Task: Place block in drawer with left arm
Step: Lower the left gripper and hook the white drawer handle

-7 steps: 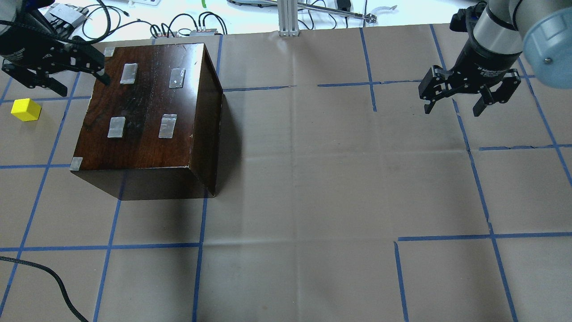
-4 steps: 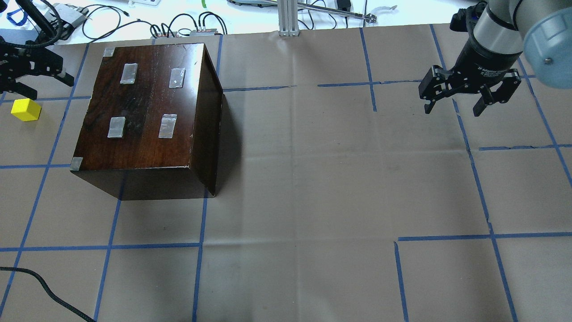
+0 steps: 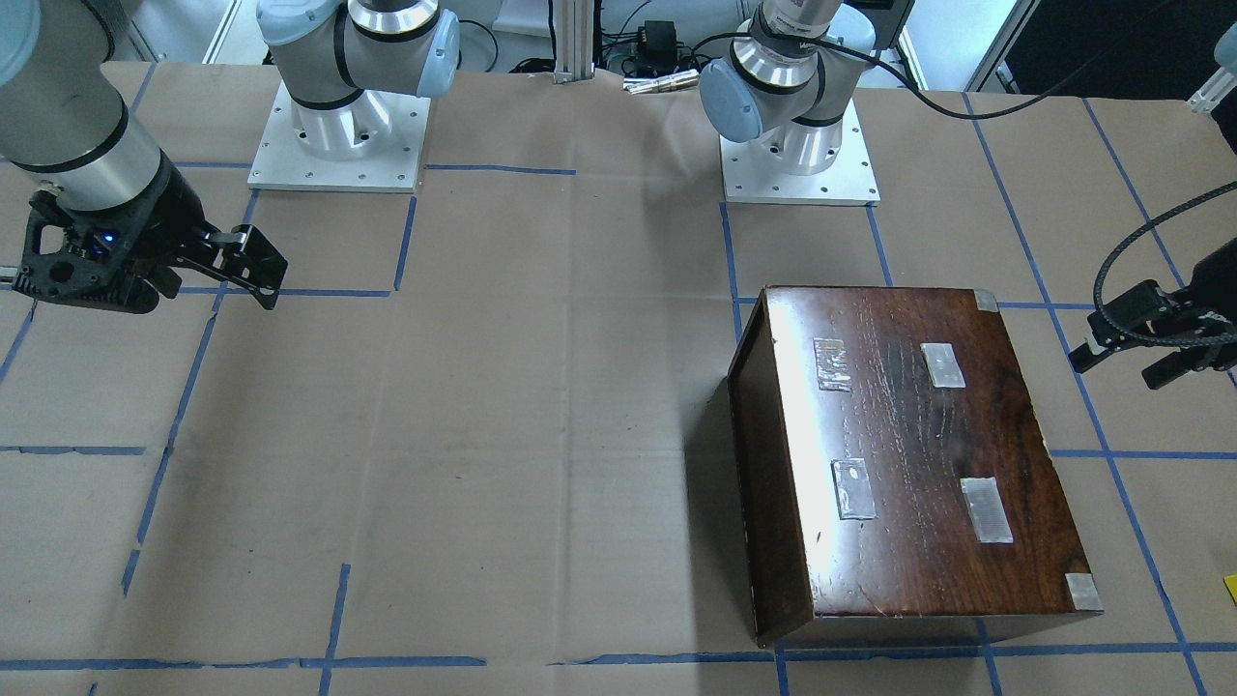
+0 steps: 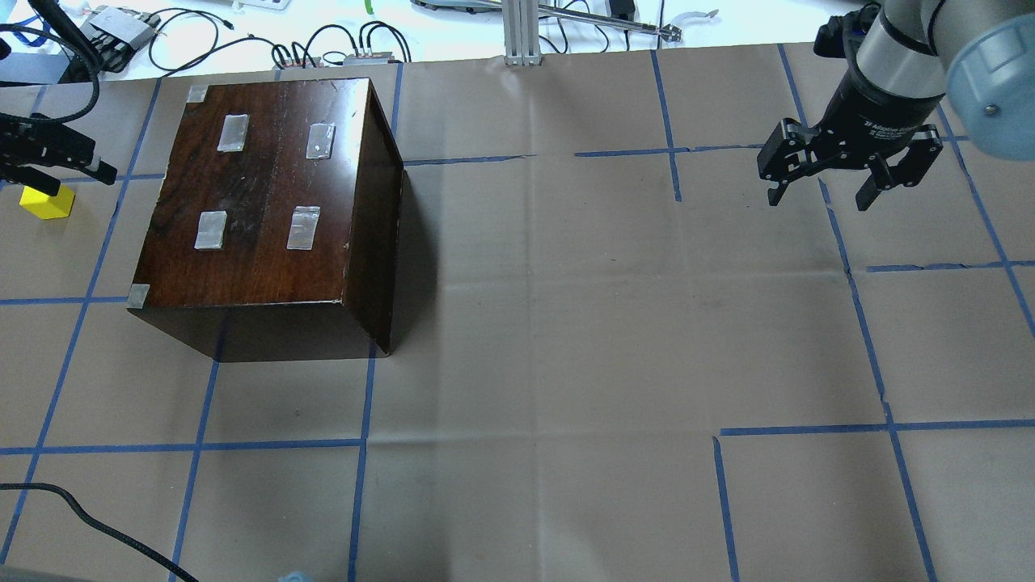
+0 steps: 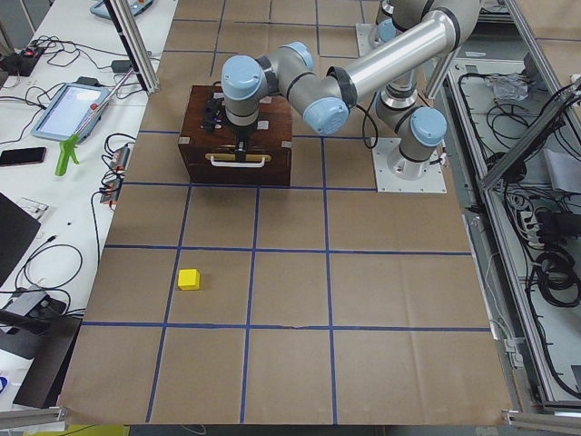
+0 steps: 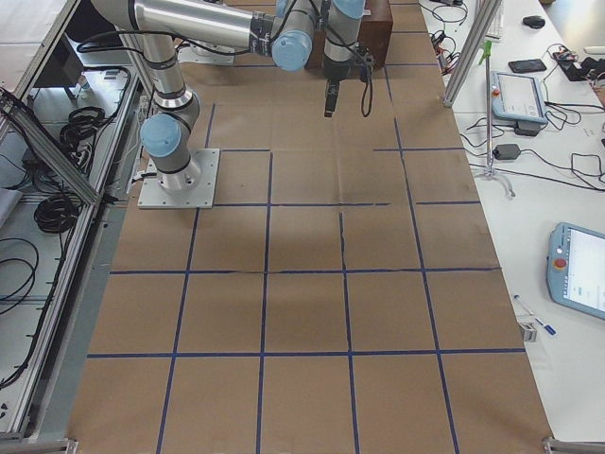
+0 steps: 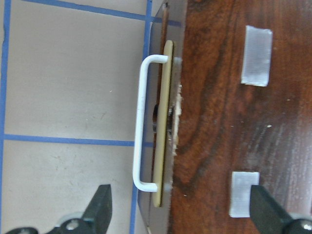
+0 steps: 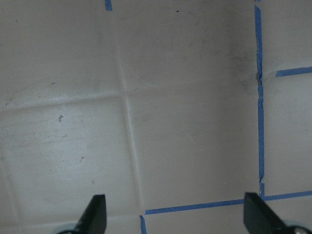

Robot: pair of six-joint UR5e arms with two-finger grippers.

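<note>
Block lies on the table, well apart from the box, off its handle end. Drawer is pushed fully into the box, with its white handle facing outward. Left gripper hangs above that handle, jaws spread wide and empty. Right gripper hovers far across the table over bare paper, its 2 jaws wide apart, holding nothing.

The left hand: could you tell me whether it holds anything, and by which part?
Nothing. The left hand is open and empty over the drawer handle; the block lies on the table.
</note>
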